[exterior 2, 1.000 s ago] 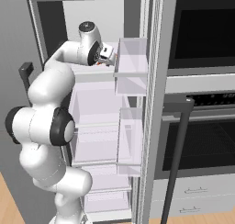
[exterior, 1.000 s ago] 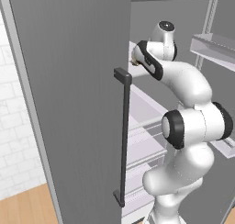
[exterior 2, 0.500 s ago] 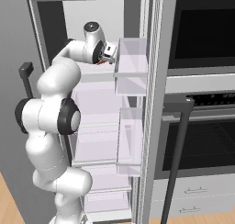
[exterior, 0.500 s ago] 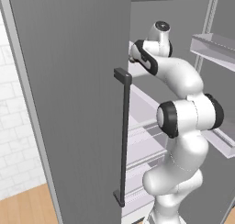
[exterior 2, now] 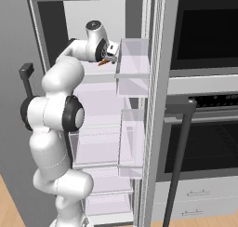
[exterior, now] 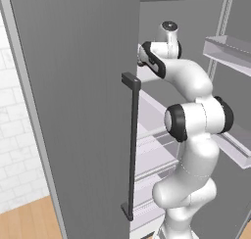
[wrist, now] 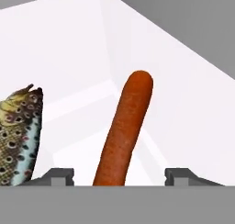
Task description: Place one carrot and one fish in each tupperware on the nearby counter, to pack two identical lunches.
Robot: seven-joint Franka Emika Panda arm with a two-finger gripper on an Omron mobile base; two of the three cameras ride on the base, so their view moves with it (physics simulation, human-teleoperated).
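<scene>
While the claw straddles a carrot, a fish lies beside.

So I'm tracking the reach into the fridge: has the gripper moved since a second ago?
Barely. In the right base view the gripper stays beside the upper door bin; mainly the elbow rose.

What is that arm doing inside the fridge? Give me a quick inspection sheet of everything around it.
Surface: white fridge shelf, carrot and fish lying on it.
Job's things: carrot between the fingertips; speckled fish beside it, apart.
Clutter: nothing seen.
Grippers: gripper straddles the carrot, jaws not yet touching it.
Cables: nothing seen.
Surroundings: open fridge door with dark handle; clear door bins; oven to the right.
</scene>
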